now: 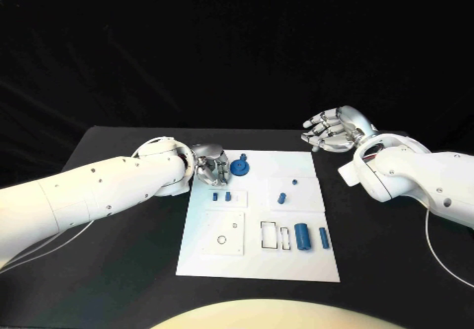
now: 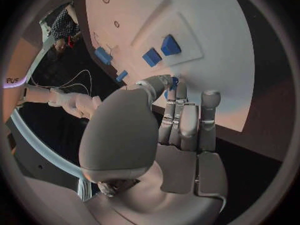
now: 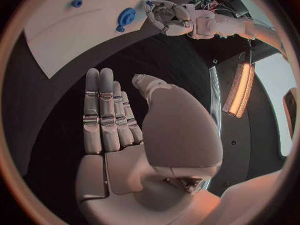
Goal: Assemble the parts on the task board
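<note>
- The white rectangular task board (image 1: pixel 259 264) lies in the middle of the black table (image 1: pixel 118 288), its long sides running away from the robot.
- On the near half of the board, a large blue cylinder (image 1: pixel 302 237) lies on its side just right of a pair of rectangular cut-outs, and a thinner blue pin (image 1: pixel 324 238) lies just beside it on the right.
- Left of these, a raised white square plate (image 1: pixel 224 233) carries a small round hole.
- Further up the board, two small blue square blocks (image 1: pixel 222 197) stand side by side on another raised plate; the left wrist view shows them too (image 2: pixel 160 51).
- To their right, a small blue peg (image 1: pixel 281 199) lies on a raised plate and another small blue peg (image 1: pixel 293 183) stands just beyond it.
- Near the far left corner of the board, a blue round gear-like disc (image 1: pixel 240 168) rests on the white surface; the right wrist view shows it as well (image 3: pixel 125 18).
- The left hand (image 1: pixel 210 166) hovers at the far left edge of the board, just beside the disc, its fingers curled in close together; whether it touches any blue piece I cannot tell.
- The right hand (image 1: pixel 335 129) hangs beyond the board's far right corner, over bare table, well apart from every part, fingers spread loosely and holding nothing; its wrist view (image 3: pixel 112 120) shows the fingers straight and side by side.
</note>
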Controlling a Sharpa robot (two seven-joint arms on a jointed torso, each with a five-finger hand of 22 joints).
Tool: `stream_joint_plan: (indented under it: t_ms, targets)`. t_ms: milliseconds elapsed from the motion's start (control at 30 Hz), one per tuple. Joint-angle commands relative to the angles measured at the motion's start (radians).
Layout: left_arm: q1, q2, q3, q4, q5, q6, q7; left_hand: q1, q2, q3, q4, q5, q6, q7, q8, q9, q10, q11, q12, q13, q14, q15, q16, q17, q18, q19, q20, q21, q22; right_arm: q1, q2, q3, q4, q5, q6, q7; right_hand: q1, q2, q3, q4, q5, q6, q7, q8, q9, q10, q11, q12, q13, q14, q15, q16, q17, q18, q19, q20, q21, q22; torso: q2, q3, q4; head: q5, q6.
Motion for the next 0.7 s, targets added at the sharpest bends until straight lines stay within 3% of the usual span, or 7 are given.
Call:
stream_joint_plan:
  t_ms: [33, 700]
  targets:
    - [-0.001, 0.002, -0.001, 0.003, 0.007, 0.027, 0.000, -0.003, 0.004, -0.002, -0.006, -0.004, 0.008, -0.002, -0.004, 0.002, 0.008, 0.002, -0.005, 0.000, 0.003, 0.001, 0.005, 0.002, -0.008, -0.003, 0.000, 0.001, 0.002, -0.001, 0.001, 0.000, 0.001, -0.007, 0.012, 0.006, -0.008, -0.001, 0.004, -0.003, 0.006, 0.003, 0.002, 0.007, -0.001, 0.007, -0.001, -0.007, -0.001, 0.007, 0.002, -0.005, -0.001, 0.002, 0.004, 0.002, -0.005, -0.001, 0.000, 0.0000, 0.0002, -0.001, 0.000]
    - [-0.001, 0.003, -0.006, 0.004, -0.007, 0.022, -0.003, -0.009, 0.004, -0.006, -0.011, -0.006, 0.013, -0.002, -0.015, 0.004, 0.016, 0.002, -0.018, -0.002, 0.004, 0.001, 0.008, 0.003, -0.006, -0.015, -0.001, -0.005, -0.004, -0.001, 0.000, 0.000, 0.001, -0.008, 0.012, 0.005, -0.009, -0.001, 0.005, -0.004, 0.006, 0.003, 0.002, 0.007, -0.001, 0.009, -0.001, -0.008, -0.003, 0.009, 0.002, -0.007, -0.001, 0.003, 0.006, 0.002, -0.005, -0.002, 0.000, 0.0009, -0.0003, 0.000, 0.000]
